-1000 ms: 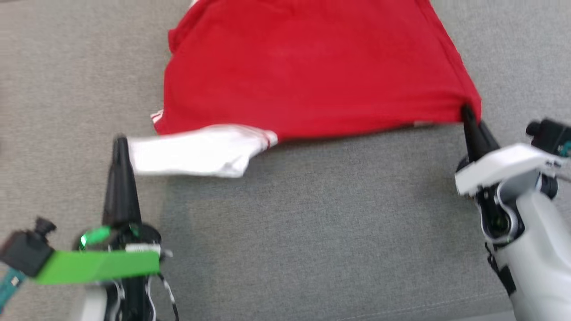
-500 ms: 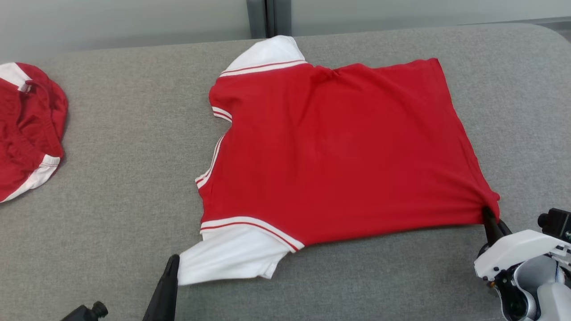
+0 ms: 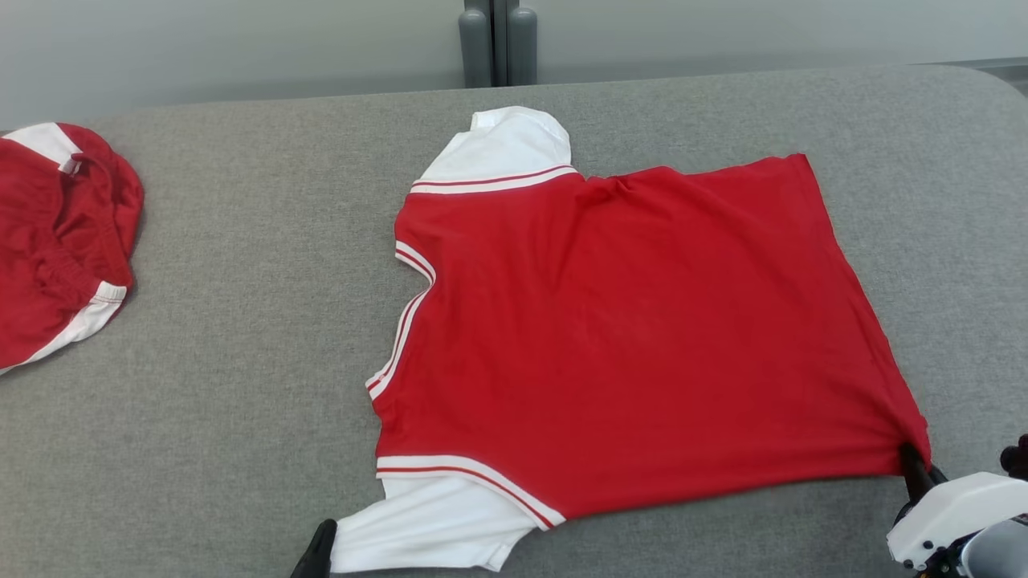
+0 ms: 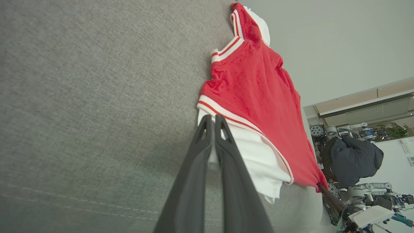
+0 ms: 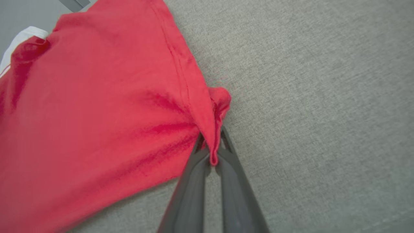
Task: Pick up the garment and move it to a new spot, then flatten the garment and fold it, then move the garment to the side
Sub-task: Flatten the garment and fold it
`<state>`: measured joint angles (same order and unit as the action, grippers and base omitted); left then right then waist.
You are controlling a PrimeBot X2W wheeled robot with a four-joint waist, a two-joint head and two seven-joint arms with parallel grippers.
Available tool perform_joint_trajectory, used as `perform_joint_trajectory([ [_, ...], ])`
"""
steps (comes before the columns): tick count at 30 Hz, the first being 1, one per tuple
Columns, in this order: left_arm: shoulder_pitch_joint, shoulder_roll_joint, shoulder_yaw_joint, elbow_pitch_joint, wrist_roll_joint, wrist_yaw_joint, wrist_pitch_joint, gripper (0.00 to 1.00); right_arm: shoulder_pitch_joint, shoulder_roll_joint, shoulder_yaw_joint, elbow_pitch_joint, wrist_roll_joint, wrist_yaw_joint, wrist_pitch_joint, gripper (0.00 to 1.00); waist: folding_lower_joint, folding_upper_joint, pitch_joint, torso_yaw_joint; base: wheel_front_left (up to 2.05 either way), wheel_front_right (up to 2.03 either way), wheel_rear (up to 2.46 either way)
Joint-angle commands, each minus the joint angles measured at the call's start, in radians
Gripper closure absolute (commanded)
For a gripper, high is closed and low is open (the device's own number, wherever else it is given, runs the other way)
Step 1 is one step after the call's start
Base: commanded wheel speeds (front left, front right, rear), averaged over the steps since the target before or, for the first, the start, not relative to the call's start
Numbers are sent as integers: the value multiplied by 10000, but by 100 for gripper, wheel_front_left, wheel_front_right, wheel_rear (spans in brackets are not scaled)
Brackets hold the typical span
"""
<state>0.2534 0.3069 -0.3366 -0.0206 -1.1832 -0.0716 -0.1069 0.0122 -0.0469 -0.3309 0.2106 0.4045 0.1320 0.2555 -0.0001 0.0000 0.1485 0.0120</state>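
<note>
The garment (image 3: 626, 329) is a red shirt with white sleeves, spread nearly flat on the grey cushion (image 3: 241, 321). My left gripper (image 3: 321, 539) sits at the bottom edge of the head view, shut on the cuff of the near white sleeve (image 3: 434, 530). In the left wrist view the left gripper (image 4: 213, 121) pinches that white sleeve (image 4: 255, 155) between closed fingers. My right gripper (image 3: 909, 454) is shut on the garment's near right hem corner. The right wrist view shows the right gripper (image 5: 212, 139) with red cloth (image 5: 97, 113) bunched between its fingers.
A second red and white garment (image 3: 56, 233) lies crumpled at the cushion's left edge. Behind the cushion is a pale wall with a grey post (image 3: 498, 44). Another robot and a dark bundle (image 4: 352, 161) stand in the room beyond.
The head camera has tilted up, so the whole garment and the other one at left came into view. Both grippers keep their hold on the sleeve and hem corner.
</note>
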Motion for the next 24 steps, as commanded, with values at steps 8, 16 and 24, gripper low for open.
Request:
perform_joint_trajectory([
  [8,-228,-24,80,-253,12,7,-131,100,881,-66,121,-1094,234,-23,1474,100,1,0,55,-221,0,0,0],
  [16,-520,-124,358,-974,-493,-200,-149,100,618,-61,108,-1602,151,-23,1810,100,1,0,173,-448,0,0,0],
  [24,-2586,-466,-285,-504,172,-306,257,100,-380,-53,668,-1173,351,-20,1702,100,1,0,329,-484,0,0,0],
])
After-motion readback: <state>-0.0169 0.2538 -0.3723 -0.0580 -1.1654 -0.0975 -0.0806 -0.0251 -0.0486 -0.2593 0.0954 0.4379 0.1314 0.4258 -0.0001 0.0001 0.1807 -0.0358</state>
